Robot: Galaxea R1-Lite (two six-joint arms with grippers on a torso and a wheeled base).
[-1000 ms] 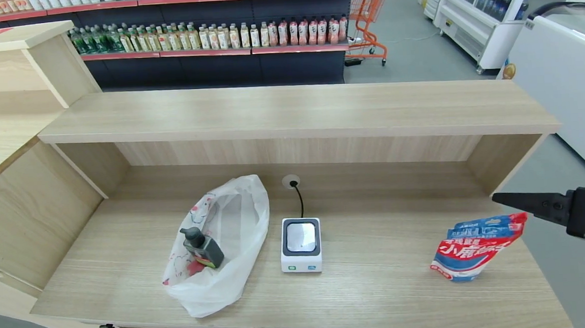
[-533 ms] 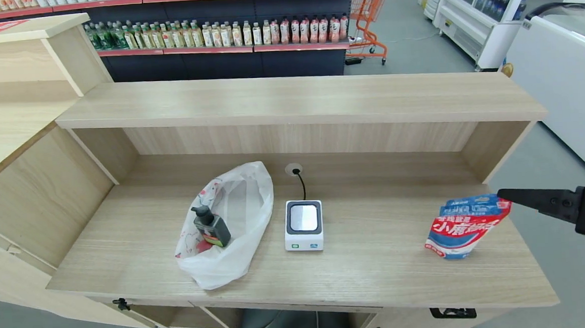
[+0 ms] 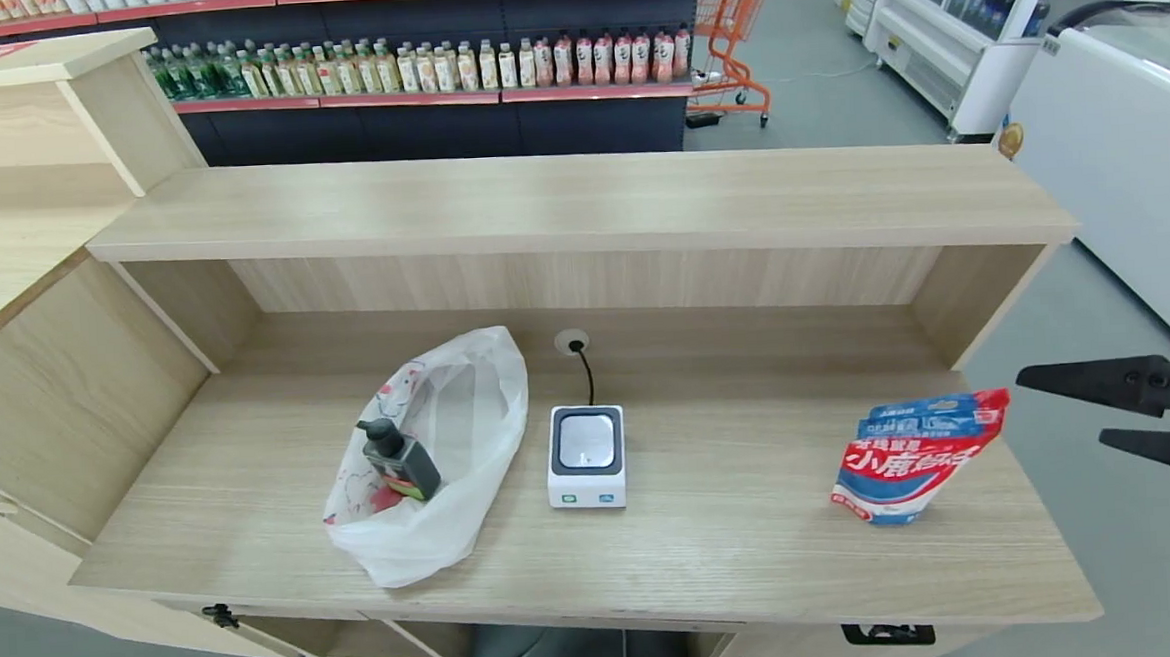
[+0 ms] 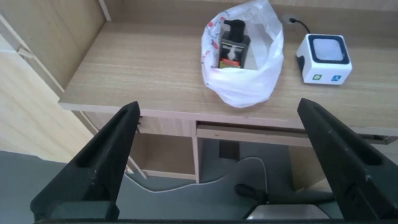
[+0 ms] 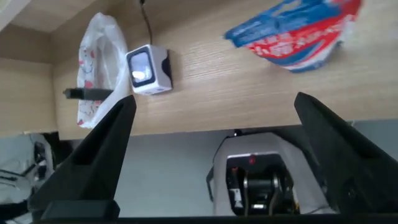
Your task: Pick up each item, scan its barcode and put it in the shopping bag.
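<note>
Right gripper, its two black fingers spread wide and holding nothing, hangs off the far right of the scanner, out past the end of the wooden checkout counter and apart from the red-and-blue pouch. That pouch stands on the counter well to the right of the scanner, leaning a little, between the scanner and the right gripper. Left gripper, likewise parted and empty, sits on the scanner's near left, in front of the counter's near edge. Just beside the scanner on its left lies the white shopping bag, its mouth open, with a dark pump bottle lying inside, the pump head turned away from the near edge. The scanner itself is a small white box with a grey window facing up, and a black cable runs from its far side to a round port in the counter.
</note>
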